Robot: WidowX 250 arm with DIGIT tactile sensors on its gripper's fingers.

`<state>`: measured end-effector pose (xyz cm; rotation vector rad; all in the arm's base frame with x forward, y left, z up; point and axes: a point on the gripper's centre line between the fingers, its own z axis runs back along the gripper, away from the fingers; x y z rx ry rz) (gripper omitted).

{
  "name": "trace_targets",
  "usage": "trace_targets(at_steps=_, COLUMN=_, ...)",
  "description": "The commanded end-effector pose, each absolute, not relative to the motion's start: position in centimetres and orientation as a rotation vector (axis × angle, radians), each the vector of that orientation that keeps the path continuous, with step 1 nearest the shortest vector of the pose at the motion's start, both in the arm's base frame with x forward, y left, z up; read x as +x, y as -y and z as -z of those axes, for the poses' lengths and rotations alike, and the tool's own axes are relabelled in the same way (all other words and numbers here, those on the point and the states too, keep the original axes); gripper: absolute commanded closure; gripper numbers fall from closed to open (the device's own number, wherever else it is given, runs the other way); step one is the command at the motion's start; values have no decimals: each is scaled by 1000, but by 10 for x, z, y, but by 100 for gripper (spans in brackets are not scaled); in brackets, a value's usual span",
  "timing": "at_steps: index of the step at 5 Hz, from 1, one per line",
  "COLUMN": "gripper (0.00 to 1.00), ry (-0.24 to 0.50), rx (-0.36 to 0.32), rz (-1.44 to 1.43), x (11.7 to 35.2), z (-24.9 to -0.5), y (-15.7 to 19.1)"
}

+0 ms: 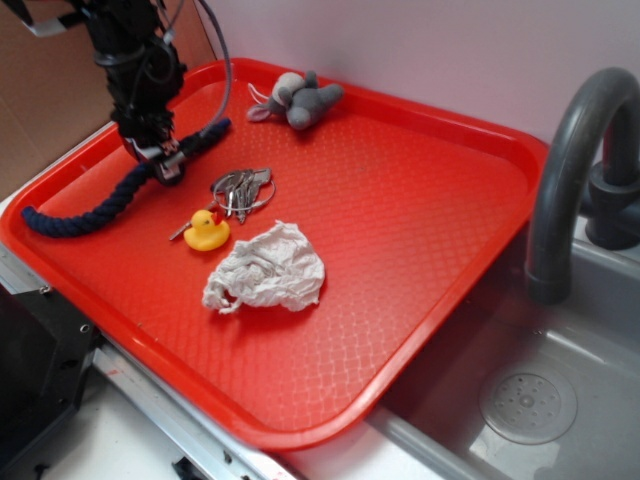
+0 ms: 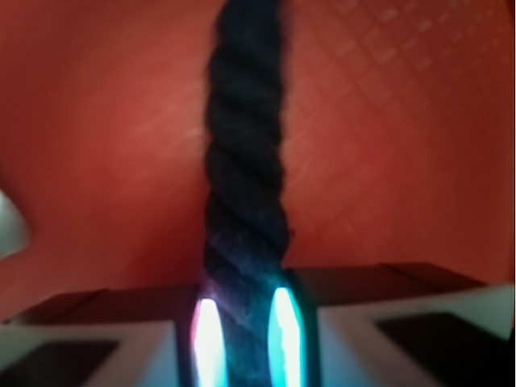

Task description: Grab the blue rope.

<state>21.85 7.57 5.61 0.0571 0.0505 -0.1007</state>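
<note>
Firmly, pincer (image 2: 246, 339) clamps blue rope (image 2: 244, 161) between pads.

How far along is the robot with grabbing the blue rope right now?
Done: the tool is down over the middle of the blue rope on the red tray. In hand: the wrist view shows the rope pinched between both fingers, so the grasp looks made. Left: lifting it; both rope ends seem to lie on the tray.

Blue rope (image 1: 100, 203) midsection behind hand (image 1: 160, 160).
</note>
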Motion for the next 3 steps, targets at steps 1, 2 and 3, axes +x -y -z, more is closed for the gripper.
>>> trace_targets(at_steps=1, gripper=100, ry=107, rx=-52, rz=62, x=213, z=-166, y=-24)
trace_targets(at_steps=2, gripper=100, ry=134, rx=-125, rz=40, x=209, z=-218, y=-1)
trace_targets(at_steps=3, gripper=100, ry=126, rx=-197, rz=50, x=204, z=-216, y=-7)
